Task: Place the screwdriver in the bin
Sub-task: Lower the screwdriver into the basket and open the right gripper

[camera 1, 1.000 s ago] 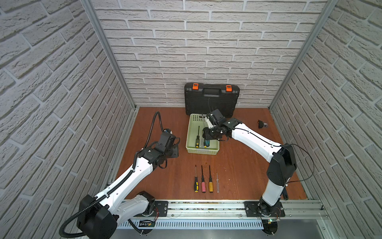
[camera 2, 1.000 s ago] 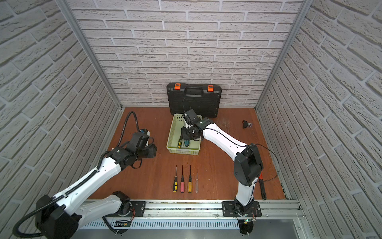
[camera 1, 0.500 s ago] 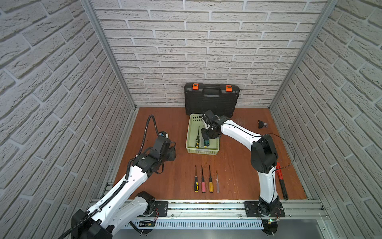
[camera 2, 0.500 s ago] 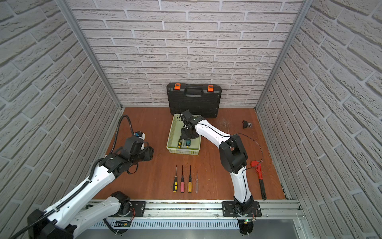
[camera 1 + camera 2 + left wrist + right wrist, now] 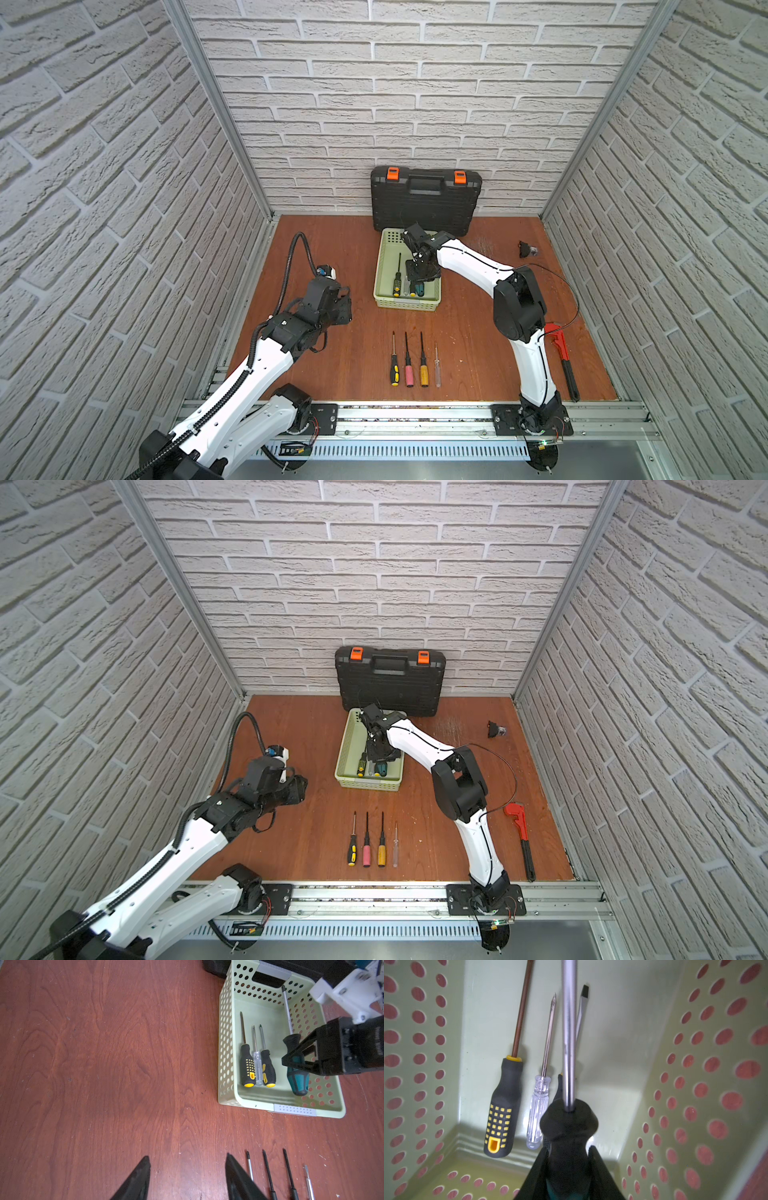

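Black toolcase (image 5: 426,203) at the wall, red pipe wrench (image 5: 562,357) lying right.

White arm links (image 5: 469,262), black joints (image 5: 518,305), black hand (image 5: 299,1057), corrugated cable (image 5: 291,257).

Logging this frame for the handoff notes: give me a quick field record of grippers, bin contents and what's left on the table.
right gripper: shut on teal screwdriver, handle inside the bin, shaft tilted up toward the handle-slot end
left gripper: open, empty, over bare table
bin contents: two black-and-yellow screwdrivers, one clear-handled screwdriver, lying flat, side by side
table row: four screwdrivers in front of the bin
other: black toolcase behind the bin, red wrench on the right
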{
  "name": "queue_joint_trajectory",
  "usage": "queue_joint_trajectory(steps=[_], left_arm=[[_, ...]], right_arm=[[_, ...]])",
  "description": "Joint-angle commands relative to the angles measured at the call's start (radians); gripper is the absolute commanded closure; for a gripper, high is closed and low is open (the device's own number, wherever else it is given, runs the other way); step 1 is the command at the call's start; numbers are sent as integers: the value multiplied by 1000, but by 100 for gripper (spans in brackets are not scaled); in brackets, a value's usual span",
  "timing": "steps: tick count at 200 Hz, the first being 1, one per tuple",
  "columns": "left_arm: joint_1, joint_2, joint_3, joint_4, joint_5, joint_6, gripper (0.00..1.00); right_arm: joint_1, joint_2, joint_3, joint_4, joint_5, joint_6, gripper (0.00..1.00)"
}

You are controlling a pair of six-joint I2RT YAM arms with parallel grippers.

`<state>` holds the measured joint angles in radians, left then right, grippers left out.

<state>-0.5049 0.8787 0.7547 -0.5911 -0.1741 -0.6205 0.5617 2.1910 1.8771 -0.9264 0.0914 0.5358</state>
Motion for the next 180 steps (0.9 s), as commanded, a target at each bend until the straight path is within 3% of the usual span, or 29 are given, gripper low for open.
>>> queue_joint_trajectory(steps=[1,97,154,180], left_arm=[[6,-27,-8,27,-1,14,41],[6,-63,-15,36,-1,12,41],[6,-66,-11,34,-11,15,41],[6,-68,-11,33,-11,16,41]], right_arm=[[-5,26,22,-34,19,42,94],[-8,93,30,-37,13,79,88],[-7,76,28,-51,43,78,66],[-6,65,23,-42,28,74,63]])
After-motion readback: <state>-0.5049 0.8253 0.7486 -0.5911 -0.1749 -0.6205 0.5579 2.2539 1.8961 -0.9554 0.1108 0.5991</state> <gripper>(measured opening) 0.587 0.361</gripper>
